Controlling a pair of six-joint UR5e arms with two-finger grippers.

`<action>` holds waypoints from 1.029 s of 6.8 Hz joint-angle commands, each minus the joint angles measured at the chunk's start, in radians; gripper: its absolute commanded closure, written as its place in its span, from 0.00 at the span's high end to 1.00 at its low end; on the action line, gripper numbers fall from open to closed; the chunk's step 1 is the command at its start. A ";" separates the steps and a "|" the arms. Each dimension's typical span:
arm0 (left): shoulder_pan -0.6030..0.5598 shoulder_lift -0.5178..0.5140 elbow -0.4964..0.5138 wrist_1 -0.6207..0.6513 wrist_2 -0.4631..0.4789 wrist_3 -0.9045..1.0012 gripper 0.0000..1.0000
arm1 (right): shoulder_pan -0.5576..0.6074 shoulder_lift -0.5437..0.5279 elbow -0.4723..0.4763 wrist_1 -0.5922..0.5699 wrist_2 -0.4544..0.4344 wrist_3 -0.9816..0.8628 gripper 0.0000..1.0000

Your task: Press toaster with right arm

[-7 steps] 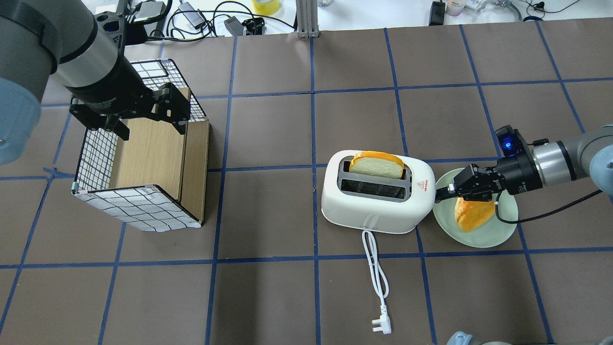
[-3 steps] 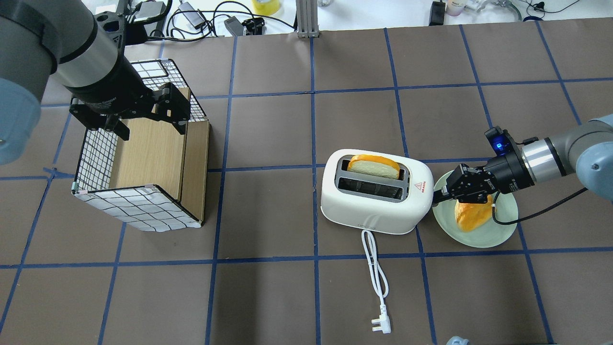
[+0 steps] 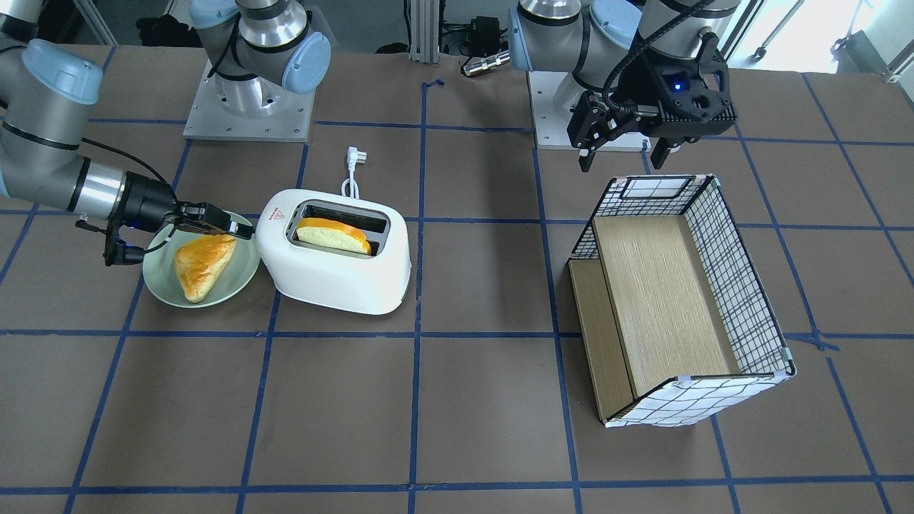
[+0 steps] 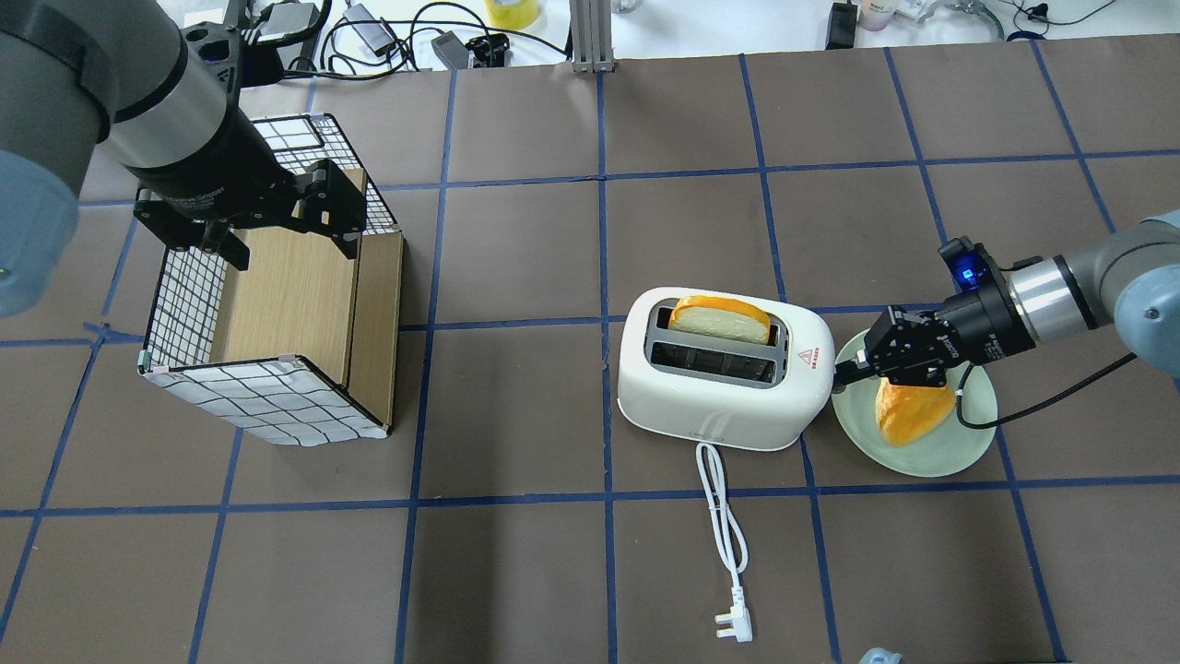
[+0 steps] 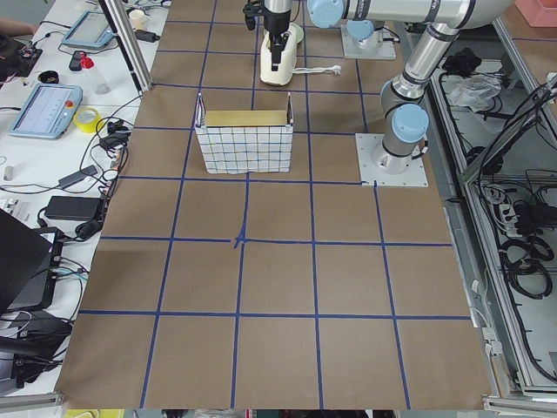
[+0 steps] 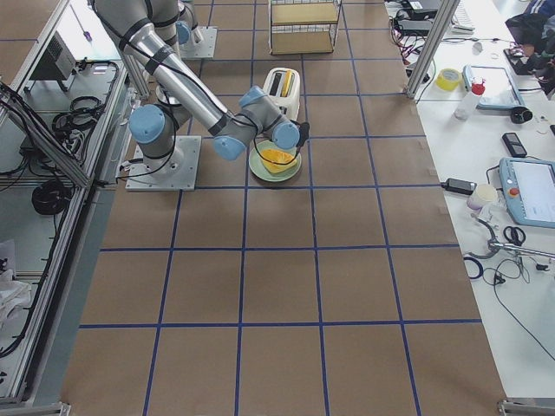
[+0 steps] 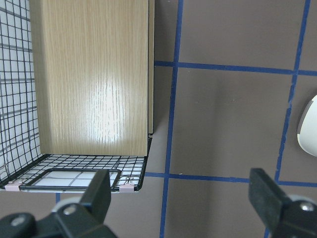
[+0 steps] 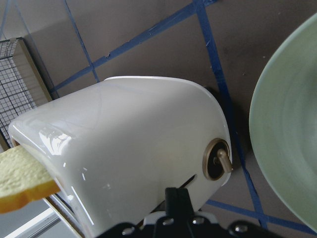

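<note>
The glossy white toaster (image 4: 724, 397) stands right of the table's middle, with a bread slice (image 4: 719, 318) sitting low in its far slot. It also shows in the front view (image 3: 335, 275) and close up in the right wrist view (image 8: 124, 144). My right gripper (image 4: 843, 372) is shut, its fingertips against the toaster's right end, just below the red triangle mark (image 4: 812, 356). In the right wrist view one finger (image 8: 178, 198) meets the end wall beside a round brass dial (image 8: 217, 164); the lever is hidden. My left gripper (image 4: 288, 242) hangs open and empty over the checkered box (image 4: 277, 304).
A pale green plate (image 4: 963, 443) with a piece of bread (image 4: 913, 410) lies right of the toaster, under my right wrist. The toaster's white cord (image 4: 724, 516) and plug (image 4: 735, 629) trail toward the near edge. Cables and clutter lie beyond the table's far edge.
The bread slice has sunk lower into the toaster's slot. My right wrist has shifted a little while its fingertips stay at the toaster's end. The left arm has not moved.
</note>
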 commanded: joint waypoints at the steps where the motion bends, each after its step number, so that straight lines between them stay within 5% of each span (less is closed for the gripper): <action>1: 0.000 0.000 0.000 0.000 0.002 0.000 1.00 | 0.069 -0.053 -0.148 0.016 -0.094 0.230 0.00; 4: 0.000 0.000 0.000 0.000 0.000 0.000 1.00 | 0.244 -0.061 -0.438 0.077 -0.365 0.426 0.06; 6: 0.000 0.000 0.000 0.000 0.000 0.000 1.00 | 0.441 -0.052 -0.520 0.064 -0.569 0.601 0.18; 7: 0.000 0.000 0.000 0.000 0.000 0.000 1.00 | 0.496 -0.052 -0.522 0.041 -0.604 0.684 0.24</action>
